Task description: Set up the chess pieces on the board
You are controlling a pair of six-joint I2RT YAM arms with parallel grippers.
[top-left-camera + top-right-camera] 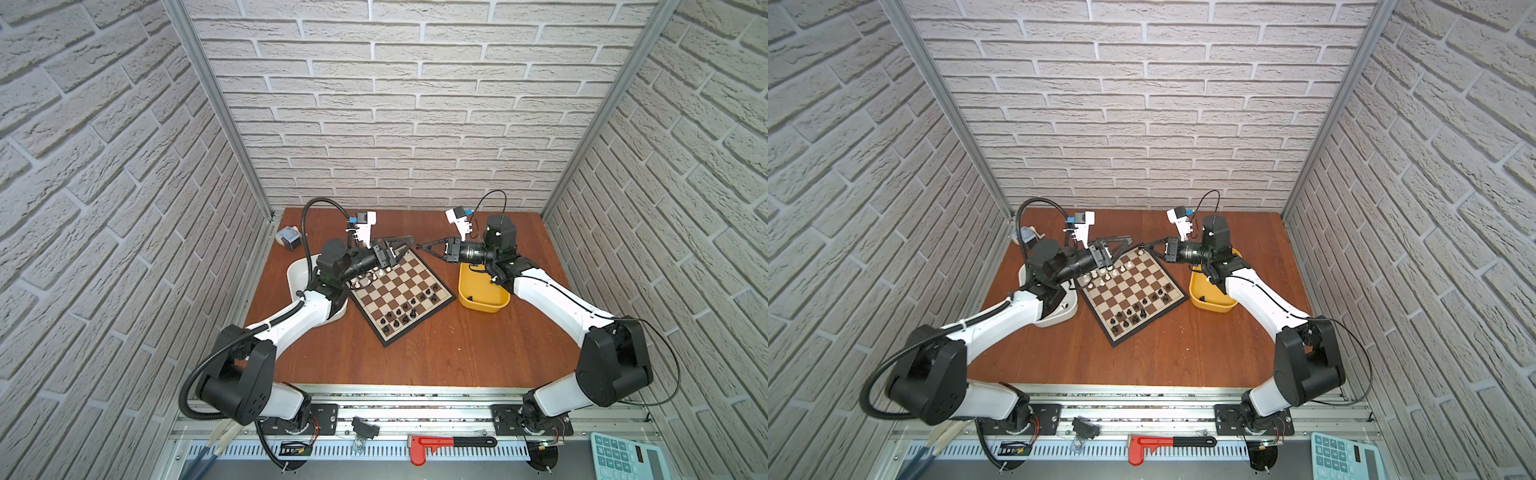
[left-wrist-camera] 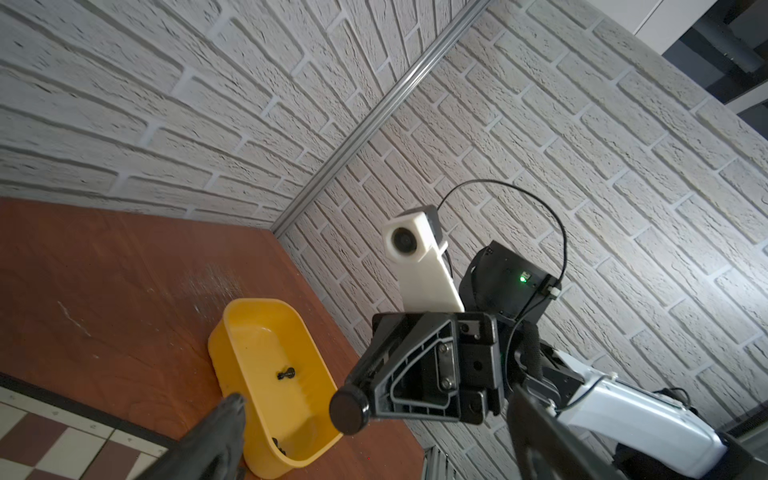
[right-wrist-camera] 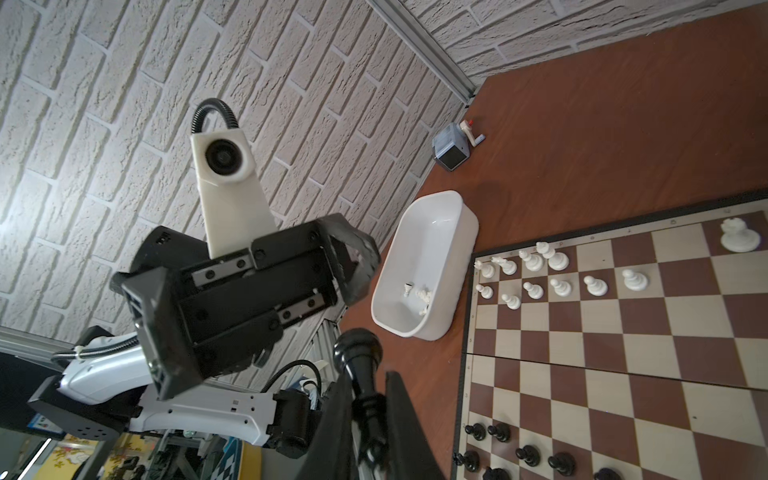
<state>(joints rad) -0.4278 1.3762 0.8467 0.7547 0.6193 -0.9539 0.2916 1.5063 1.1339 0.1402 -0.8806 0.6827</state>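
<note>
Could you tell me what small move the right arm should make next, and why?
Probably the right pincer should carry its black piece down to the yellow tray beside the board. Its jaws are shut on that piece by the far corner, while the left pincer stands open and empty.

the left arm (image 1: pixel 299 316) and the right arm (image 1: pixel 552 299) are each built from glossy white shells joined by bulky black joint housings, and screwed black base plates (image 1: pixel 324 415) are seen where they meet the aluminium rail (image 1: pixel 399 405). a ribbed black conduit (image 1: pixel 304 232) is carried along the left arm away from the rail; a thin black cable (image 2: pixel 498 181) is fitted to the right arm. farthest from the rail, a white camera mount (image 3: pixel 228 187) with a round dark lens is fixed above the black left gripper (image 3: pixel 249 286), likewise above the right gripper (image 2: pixel 368 390), whose triangular fingers (image 2: pixel 415 365) are fastened by screws. a green light (image 2: pixel 523 277) is lit on the right wrist housing.
</note>
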